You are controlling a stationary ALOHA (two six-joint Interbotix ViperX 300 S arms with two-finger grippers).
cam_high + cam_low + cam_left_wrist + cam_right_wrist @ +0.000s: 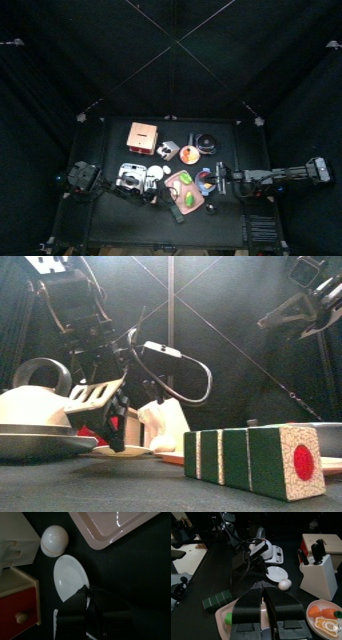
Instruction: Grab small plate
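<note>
The small plate point(69, 576) is white and lies flat on the black table between a white egg-shaped thing point(55, 539) and a wooden box with a red drawer point(20, 604). My left gripper point(89, 592) has its jaws partly open over the plate's near rim. The right wrist view shows the same plate point(276, 573) beyond the egg-shaped thing point(284, 585), with the left arm point(244, 559) reaching down beside it. My right gripper point(263, 588) hangs above the table's right part, jaws together and nothing in them.
A pink tray point(113, 527) lies close beside the plate. A knife block point(319, 562), a white kettle point(34, 396), a green striped block point(261, 461) and a plate of toy food point(328, 617) crowd the table. The wooden box point(143, 133) stands at the back.
</note>
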